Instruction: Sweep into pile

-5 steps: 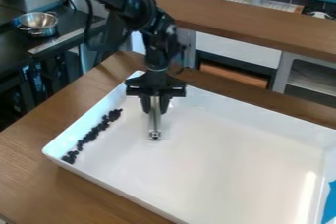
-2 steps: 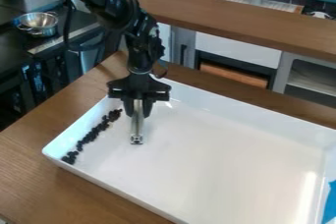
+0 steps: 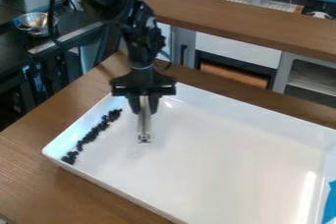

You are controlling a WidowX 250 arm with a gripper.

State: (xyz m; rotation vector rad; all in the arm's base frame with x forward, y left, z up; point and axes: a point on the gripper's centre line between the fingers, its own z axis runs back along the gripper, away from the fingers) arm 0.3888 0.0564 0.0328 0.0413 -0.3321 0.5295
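The black gripper (image 3: 144, 104) hangs over the upper left part of a white tray (image 3: 216, 149), shut on a silver metal bar (image 3: 144, 125) that points down toward the tray floor. Whether the bar's lower end touches the floor I cannot tell. Small black pieces (image 3: 95, 132) lie in a slanting line along the tray's left wall, from near the far left side down to the near left corner. They are to the left of the bar and apart from it.
The tray's raised walls surround the work area on a wooden table (image 3: 36, 169). Blue material (image 3: 330, 203) is at the right edge. Behind stand a wooden counter (image 3: 249, 21) and, at the upper left, a metal bowl (image 3: 36, 21) on a dark surface.
The gripper with the bar first moved left toward the black pieces, then slightly back to the right. The black pieces look unmoved.
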